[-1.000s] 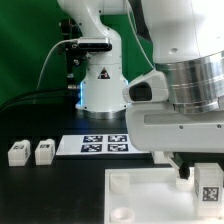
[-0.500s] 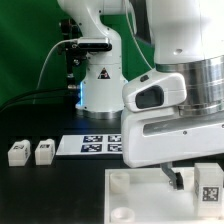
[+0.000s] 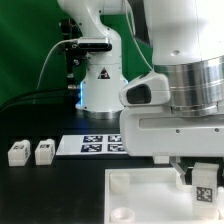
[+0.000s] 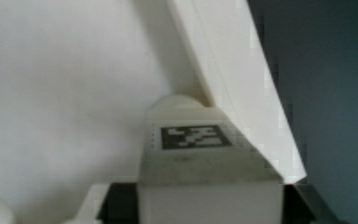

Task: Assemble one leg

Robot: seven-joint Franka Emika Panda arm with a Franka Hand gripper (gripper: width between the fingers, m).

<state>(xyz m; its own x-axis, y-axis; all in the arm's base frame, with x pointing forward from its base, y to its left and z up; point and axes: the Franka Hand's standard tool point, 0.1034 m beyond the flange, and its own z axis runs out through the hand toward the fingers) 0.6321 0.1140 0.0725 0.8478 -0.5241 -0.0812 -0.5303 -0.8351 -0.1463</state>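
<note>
Gripper (image 3: pixel 201 176): pinches the leg (image 3: pixel 203 180), fingers pressed onto its sides; tag faces the exterior camera.
Leg position: upright at the exterior view's right, at the near right corner of the large white square panel (image 3: pixel 145 190).
Wrist view: leg (image 4: pixel 197 150) sits against the panel's raised edge (image 4: pixel 229 80); socket not visible.
Spare legs: 3 blocks (image 3: pixel 18 153), (image 3: pixel 44 152) beside the marker board (image 3: pixel 95 145).
Risk: leg misses the socket and lands on the rim, then tilts or jams.
Risk: slip in the grip under downward push.
</note>
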